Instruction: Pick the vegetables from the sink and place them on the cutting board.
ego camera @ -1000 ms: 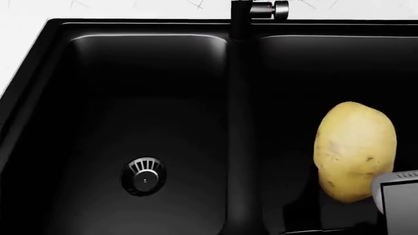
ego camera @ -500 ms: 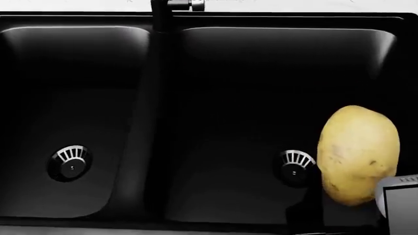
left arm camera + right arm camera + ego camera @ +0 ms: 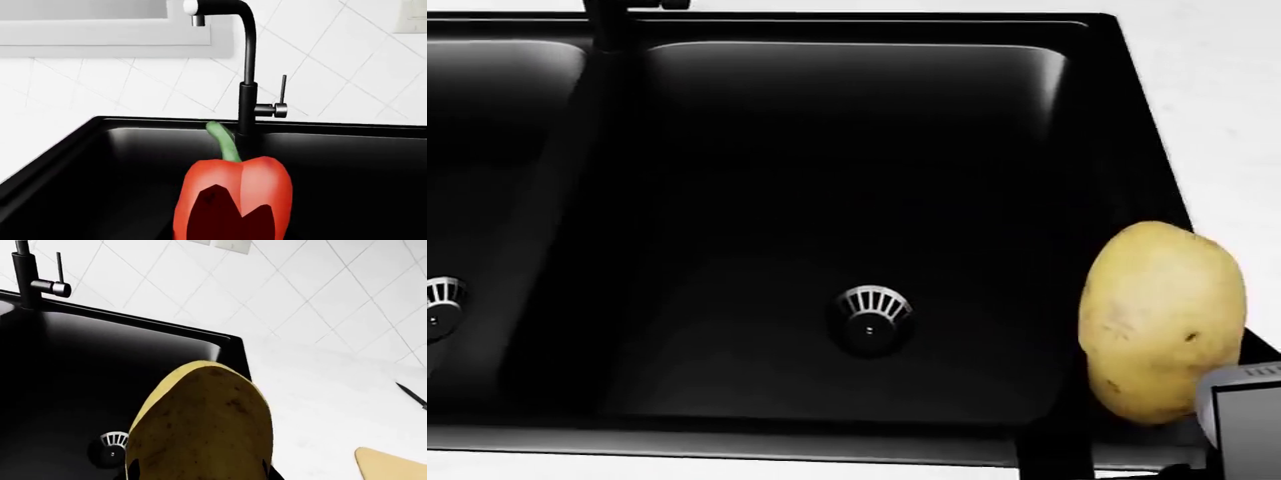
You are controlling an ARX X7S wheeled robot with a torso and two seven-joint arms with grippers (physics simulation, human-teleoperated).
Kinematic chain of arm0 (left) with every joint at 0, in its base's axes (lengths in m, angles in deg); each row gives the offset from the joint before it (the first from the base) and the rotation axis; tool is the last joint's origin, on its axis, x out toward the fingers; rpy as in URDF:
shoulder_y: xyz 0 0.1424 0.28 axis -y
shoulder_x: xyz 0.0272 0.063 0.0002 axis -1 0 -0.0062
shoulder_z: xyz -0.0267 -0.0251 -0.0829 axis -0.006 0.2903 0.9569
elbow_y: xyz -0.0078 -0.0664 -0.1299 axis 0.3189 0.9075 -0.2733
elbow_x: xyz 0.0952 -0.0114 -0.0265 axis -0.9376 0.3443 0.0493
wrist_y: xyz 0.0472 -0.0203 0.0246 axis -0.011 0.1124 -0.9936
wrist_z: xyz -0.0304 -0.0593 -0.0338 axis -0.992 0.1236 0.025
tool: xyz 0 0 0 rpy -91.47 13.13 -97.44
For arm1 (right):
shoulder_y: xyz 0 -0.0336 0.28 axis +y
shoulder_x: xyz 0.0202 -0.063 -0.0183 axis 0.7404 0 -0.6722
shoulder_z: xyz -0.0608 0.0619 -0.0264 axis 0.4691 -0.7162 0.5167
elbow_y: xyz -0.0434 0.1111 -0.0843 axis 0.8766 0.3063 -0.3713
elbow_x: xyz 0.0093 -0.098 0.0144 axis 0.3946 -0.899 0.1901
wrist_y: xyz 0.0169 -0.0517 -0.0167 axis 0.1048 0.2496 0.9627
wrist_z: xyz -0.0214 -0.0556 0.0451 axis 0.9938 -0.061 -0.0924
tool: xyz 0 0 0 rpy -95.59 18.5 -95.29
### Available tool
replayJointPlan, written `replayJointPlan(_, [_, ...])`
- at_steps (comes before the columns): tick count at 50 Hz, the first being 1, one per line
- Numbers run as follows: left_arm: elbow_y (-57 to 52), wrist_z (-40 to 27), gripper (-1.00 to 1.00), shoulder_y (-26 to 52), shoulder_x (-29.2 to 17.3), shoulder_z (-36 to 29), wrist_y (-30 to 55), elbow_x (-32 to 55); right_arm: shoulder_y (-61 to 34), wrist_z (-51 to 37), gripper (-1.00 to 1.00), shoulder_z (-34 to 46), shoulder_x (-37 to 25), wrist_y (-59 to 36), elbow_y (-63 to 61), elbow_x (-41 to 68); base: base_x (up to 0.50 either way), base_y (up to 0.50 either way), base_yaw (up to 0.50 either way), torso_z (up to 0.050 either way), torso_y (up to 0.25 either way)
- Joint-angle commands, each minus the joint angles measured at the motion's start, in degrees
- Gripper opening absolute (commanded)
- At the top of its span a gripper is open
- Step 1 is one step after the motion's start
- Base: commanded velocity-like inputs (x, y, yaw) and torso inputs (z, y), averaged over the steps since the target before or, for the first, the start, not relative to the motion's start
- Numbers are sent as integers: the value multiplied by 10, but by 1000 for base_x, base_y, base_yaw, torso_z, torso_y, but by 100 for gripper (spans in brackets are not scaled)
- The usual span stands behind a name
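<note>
The red bell pepper (image 3: 233, 192) with its green stem fills the near part of the left wrist view, held up over the black sink (image 3: 133, 150). My left gripper (image 3: 237, 222) is shut on it, its dark fingers (image 3: 212, 215) lying against the pepper's skin. My right gripper (image 3: 200, 474) is shut on the yellow-tan potato (image 3: 200, 425), a dark fingertip showing at each side. The head view has the potato (image 3: 1161, 320) hanging over the sink's right rim (image 3: 1121, 120). A corner of the tan cutting board (image 3: 393, 462) lies on the white counter right of the sink.
The tall black faucet (image 3: 248, 75) with its side lever stands behind the divider between the basins. Round slotted drains (image 3: 872, 318) sit in the basin floors. A dark knife tip (image 3: 413, 395) lies on the counter beyond the board. Tiled wall behind.
The head view has swung right: the sink and faucet slid left, and the right rim and counter came into view. The potato kept its place in the view, now over the right rim.
</note>
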Motion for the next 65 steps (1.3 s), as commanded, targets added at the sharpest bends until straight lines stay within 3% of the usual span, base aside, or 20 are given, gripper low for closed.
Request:
replayJointPlan(1, [1, 14, -100, -3, 3, 5, -34, 7, 8, 11, -100, -11, -2, 1, -4, -11, -66, -500, 0, 0, 0])
replayJointPlan(65, [2, 15, -100, -12, 11, 9, -29, 7, 10, 46, -100, 28, 16, 4, 6, -65, -9, -500, 0, 0, 0])
